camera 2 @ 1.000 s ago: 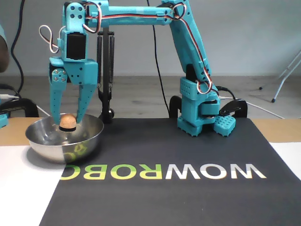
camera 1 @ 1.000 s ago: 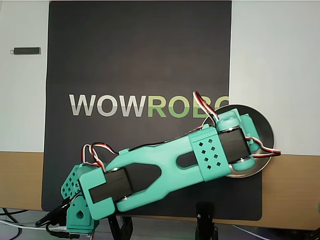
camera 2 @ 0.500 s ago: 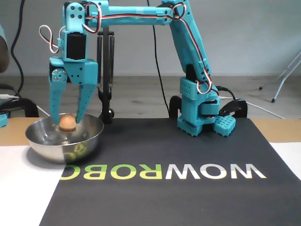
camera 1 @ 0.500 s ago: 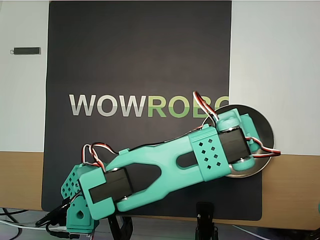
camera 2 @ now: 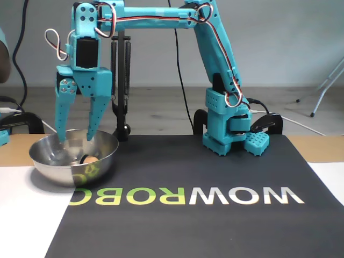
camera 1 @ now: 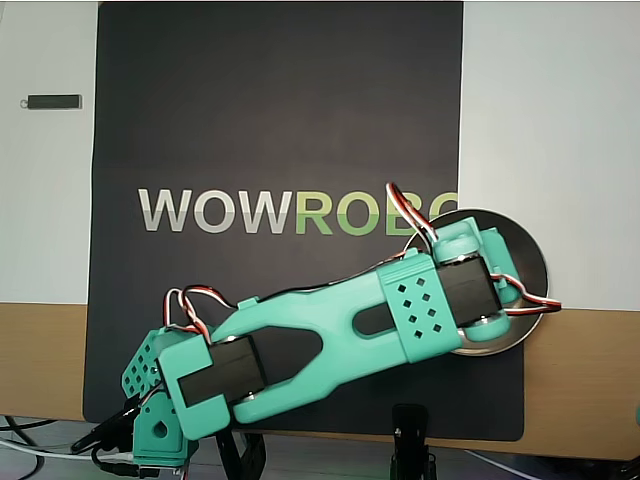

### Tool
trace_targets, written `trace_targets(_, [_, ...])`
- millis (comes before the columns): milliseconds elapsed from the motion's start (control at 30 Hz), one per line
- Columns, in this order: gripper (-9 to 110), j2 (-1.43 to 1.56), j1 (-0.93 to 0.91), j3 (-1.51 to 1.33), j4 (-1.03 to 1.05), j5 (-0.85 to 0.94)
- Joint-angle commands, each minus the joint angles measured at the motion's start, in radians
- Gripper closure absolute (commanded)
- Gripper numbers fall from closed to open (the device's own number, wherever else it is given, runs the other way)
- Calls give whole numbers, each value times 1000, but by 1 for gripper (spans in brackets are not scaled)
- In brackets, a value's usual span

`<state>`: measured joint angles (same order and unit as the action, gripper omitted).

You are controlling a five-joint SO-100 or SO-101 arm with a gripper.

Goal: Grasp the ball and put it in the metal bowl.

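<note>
From the overhead view, I see my teal arm stretched from the near edge of the surface out to the right, its wrist block lying across the metal bowl. The bowl sits at the right edge of the dark mat, partly on the mat and partly on the bare surface beside it. Only the bowl's far, right and near rim shows; the arm covers its middle, so I cannot find the ball or the fingers here. A small dark stick-shaped item lies on the white part of the surface near the far left corner.

In the fixed view, the gripper hangs straight down over the bowl, which from this side stands at the left edge of the mat. The two fingers are spread apart with nothing between them, their tips dipping just below the bowl's rim. The ball rests low inside the bowl, towards its right wall, apart from both tips. It is half hidden by the rim, so the dark patch on its left may be its mark or only shadow.
</note>
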<state>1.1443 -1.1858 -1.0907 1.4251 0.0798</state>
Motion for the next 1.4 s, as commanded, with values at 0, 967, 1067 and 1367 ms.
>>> trace_targets(0, [43, 5, -3, 28, 2, 2])
trace_targets(967, [101, 17, -8, 37, 29, 77])
trace_targets(1067, [101, 20, 6, 32, 29, 75])
trace_targets(1367, [101, 109, 135, -41, 31, 29])
